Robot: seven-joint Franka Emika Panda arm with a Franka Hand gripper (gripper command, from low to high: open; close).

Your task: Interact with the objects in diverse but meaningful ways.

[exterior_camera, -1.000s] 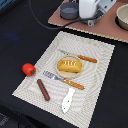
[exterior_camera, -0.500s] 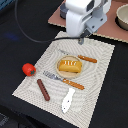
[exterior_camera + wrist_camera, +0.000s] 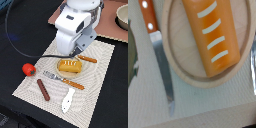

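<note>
Tool low over the bread loaf on its plate

In the exterior view the tool [image 3: 76, 51] is hidden under the white arm body, so I cannot tell whether it is released or clenched; directly beneath it the yellow-orange bread loaf [image 3: 69, 66] lies on the tan round plate [image 3: 60, 72], on a striped placemat [image 3: 100, 70] on the black desk [image 3: 30, 30]. A fork [image 3: 64, 80] and a brown sausage [image 3: 43, 89] lie further out, a small red tomato [image 3: 29, 69] off the mat's edge. In the wrist view the loaf [image 3: 214, 35] covers part of the plate [image 3: 178, 55], with an orange-handled knife [image 3: 158, 55] just beside the rim.
</note>
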